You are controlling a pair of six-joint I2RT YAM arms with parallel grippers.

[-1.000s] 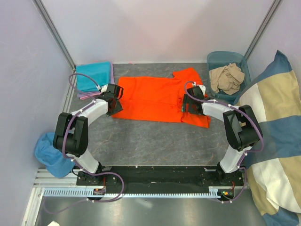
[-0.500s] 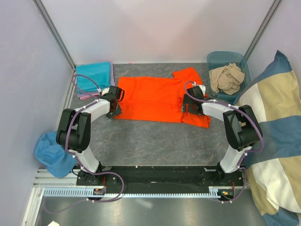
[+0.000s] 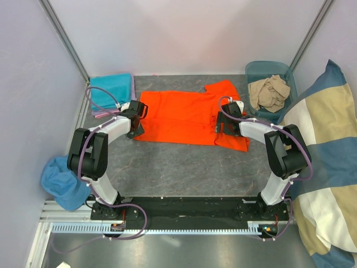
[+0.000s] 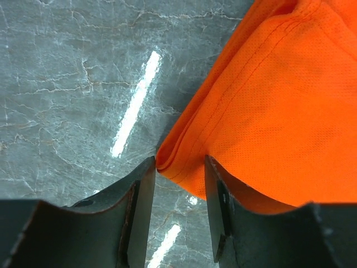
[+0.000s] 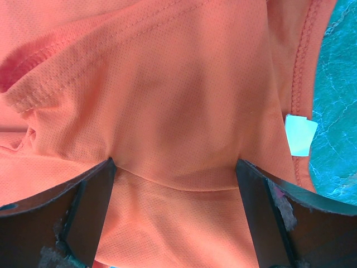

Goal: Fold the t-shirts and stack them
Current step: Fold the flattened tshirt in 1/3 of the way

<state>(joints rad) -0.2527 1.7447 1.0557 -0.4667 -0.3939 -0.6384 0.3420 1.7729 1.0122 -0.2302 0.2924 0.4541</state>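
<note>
You have one orange t-shirt (image 3: 184,114) spread flat on the grey surface (image 3: 184,167), stretching from one tool to the other. Both tools are down at it, one at each end.

Your left tool (image 4: 178,167) sits at the shirt's near left corner. In its wrist view the two fingers (image 4: 142,190) stand close together with the doubled hem corner poking in between them, bare surface off to the left finger's side and the orange body running away past the right finger. The cloth meets both inner faces, but you cannot tell whether it is truly pinched.

Your right tool (image 5: 174,167) is spread wide, its two fingers pressed down onto the orange cloth with a broad span of fabric between them. One white neck label (image 5: 300,134) lies just outside its right finger, beside the stitched collar edge.

Beyond your left tool, in the far left corner, lies one folded teal t-shirt (image 3: 111,89), with a thin pink-lilac edge (image 3: 98,114) showing under its near side. Beyond your right tool stands one teal bin (image 3: 268,67) holding crumpled beige cloth (image 3: 269,92); how many pieces it is you cannot tell.

One light blue cloth (image 3: 58,181) hangs off the surface beside the left arm's base. One big blue-and-beige cushion (image 3: 326,162) leans along the right arm's outer side.
</note>
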